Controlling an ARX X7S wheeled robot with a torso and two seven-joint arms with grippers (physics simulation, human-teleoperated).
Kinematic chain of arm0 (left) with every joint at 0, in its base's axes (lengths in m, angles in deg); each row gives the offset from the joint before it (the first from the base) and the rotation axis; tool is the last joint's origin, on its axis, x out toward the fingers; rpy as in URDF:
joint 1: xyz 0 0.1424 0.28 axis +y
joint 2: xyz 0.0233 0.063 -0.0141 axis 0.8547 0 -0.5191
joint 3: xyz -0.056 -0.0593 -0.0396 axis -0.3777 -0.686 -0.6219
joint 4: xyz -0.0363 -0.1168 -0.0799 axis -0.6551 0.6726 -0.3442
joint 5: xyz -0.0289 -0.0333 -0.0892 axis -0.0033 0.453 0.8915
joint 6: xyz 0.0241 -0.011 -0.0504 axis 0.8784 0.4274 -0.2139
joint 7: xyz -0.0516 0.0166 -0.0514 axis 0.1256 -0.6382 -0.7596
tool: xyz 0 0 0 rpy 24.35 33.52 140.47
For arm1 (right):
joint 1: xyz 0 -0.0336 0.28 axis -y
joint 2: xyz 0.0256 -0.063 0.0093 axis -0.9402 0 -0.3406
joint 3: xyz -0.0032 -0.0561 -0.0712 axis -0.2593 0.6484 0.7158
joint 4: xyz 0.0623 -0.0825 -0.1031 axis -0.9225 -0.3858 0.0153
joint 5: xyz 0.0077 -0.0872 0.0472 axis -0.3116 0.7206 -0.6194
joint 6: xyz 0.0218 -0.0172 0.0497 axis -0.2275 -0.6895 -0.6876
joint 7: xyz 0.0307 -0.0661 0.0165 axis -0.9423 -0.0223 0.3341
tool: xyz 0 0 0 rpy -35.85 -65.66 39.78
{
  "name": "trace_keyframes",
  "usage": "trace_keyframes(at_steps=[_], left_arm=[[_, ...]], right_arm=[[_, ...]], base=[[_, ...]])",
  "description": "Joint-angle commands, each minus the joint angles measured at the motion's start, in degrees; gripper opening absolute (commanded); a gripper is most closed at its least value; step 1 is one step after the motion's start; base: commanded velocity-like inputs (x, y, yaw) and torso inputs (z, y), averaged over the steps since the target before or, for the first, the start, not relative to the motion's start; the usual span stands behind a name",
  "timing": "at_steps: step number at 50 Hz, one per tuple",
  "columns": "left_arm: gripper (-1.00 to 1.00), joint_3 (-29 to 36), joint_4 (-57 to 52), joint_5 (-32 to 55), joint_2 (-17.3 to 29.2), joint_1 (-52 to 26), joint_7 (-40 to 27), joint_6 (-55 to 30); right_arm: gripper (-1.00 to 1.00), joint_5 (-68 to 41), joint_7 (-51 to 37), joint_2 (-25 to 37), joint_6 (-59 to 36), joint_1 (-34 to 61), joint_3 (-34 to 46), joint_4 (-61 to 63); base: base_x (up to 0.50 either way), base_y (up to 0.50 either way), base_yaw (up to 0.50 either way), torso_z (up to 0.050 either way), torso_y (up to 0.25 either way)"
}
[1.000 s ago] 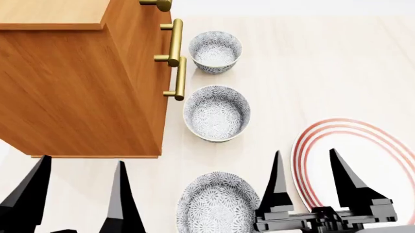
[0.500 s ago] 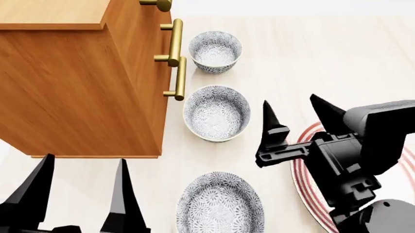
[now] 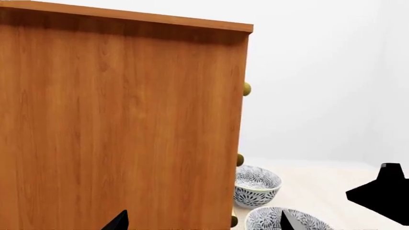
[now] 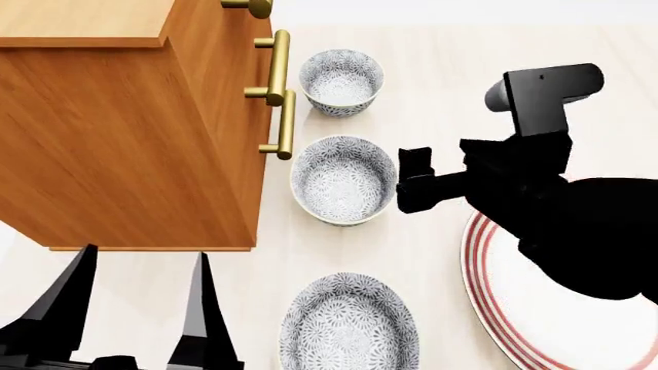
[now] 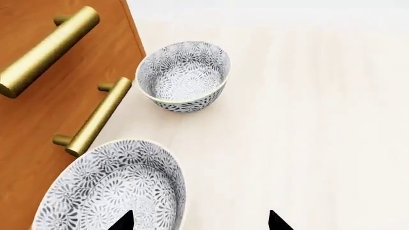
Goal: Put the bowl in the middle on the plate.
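Three patterned bowls stand in a row beside the cabinet. The bowl (image 4: 344, 179) in the middle sits between a far bowl (image 4: 341, 81) and a near bowl (image 4: 347, 324). The red-ringed plate (image 4: 491, 308) lies at the right, partly hidden by my right arm. My right gripper (image 4: 444, 163) hangs open just right of the middle bowl. In the right wrist view it (image 5: 199, 221) straddles the rim of that bowl (image 5: 115, 187), with one fingertip over the inside and one over the table. My left gripper (image 4: 134, 308) stands open at the front left and holds nothing.
A tall wooden cabinet (image 4: 113, 131) with brass handles (image 4: 280, 116) fills the left and stands close to the bowls. In the left wrist view its side (image 3: 121, 124) takes up most of the picture, with the open left gripper (image 3: 202, 223) in front of it.
My right arm has swung forward from over the plate to beside the middle bowl and tipped its fingers downward. The left gripper has barely shifted.
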Motion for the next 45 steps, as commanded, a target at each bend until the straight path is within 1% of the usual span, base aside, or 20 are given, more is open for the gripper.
trace_keyframes(at_steps=[1, 5, 7, 10, 11, 12, 14, 24, 32, 36, 45], left_arm=[[1.0, 0.5, 0.4, 0.4, 0.4, -0.3, -0.1, -0.1], [1.0, 0.6, 0.9, 0.2, 0.4, -0.6, -0.3, -0.1], [1.0, 0.8, 0.7, 0.1, 0.4, -0.7, -0.4, -0.4], [1.0, 0.9, 1.0, 0.1, 0.5, -0.7, -0.4, -0.2], [1.0, 0.9, 0.9, 0.1, 0.5, -0.7, -0.5, -0.3], [1.0, 0.8, 0.8, 0.2, 0.6, -0.7, -0.5, -0.3], [1.0, 0.9, 1.1, 0.3, 0.6, -0.7, -0.5, 0.0], [1.0, 1.2, 2.4, 0.8, 0.5, -1.7, -0.7, -0.5], [1.0, 1.3, 2.4, 0.9, 0.8, -1.7, -0.9, -0.4], [1.0, 1.4, 2.1, 1.0, 0.9, -1.8, -1.2, -0.8], [1.0, 1.4, 2.2, 1.3, 1.2, -1.9, -1.5, -1.0]], right_arm=[[1.0, -8.6, -2.4, -2.2, -9.5, 12.7, 7.2, -14.0], [1.0, -7.2, -0.5, -3.1, -12.2, 16.2, 9.4, -17.6], [1.0, -7.9, 1.1, -3.9, -15.2, 18.9, 11.2, -20.3], [1.0, -8.3, 1.6, -4.6, -17.0, 21.0, 12.7, -22.4], [1.0, -10.1, 0.8, -4.8, -17.3, 21.4, 13.2, -23.5], [1.0, -14.4, -2.9, -5.0, -16.7, 22.0, 14.1, -26.2], [1.0, -15.7, -3.0, -5.6, -17.3, 22.9, 15.0, -28.2], [1.0, -16.4, 1.7, -7.7, -20.7, 27.3, 17.6, -35.1], [1.0, -17.0, 3.0, -8.9, -20.3, 30.0, 18.5, -40.0], [1.0, -14.3, 5.3, -9.8, -21.0, 32.1, 19.4, -41.9], [1.0, -2.8, 16.0, -11.9, -21.9, 36.3, 23.8, -46.1]], base=[[0.0, 0.0, 0.0, 0.0, 0.0], [0.0, 0.0, 0.0, 0.0, 0.0], [0.0, 0.0, 0.0, 0.0, 0.0], [0.0, 0.0, 0.0, 0.0, 0.0], [0.0, 0.0, 0.0, 0.0, 0.0], [0.0, 0.0, 0.0, 0.0, 0.0], [0.0, 0.0, 0.0, 0.0, 0.0], [0.0, 0.0, 0.0, 0.0, 0.0], [0.0, 0.0, 0.0, 0.0, 0.0], [0.0, 0.0, 0.0, 0.0, 0.0], [0.0, 0.0, 0.0, 0.0, 0.0]])
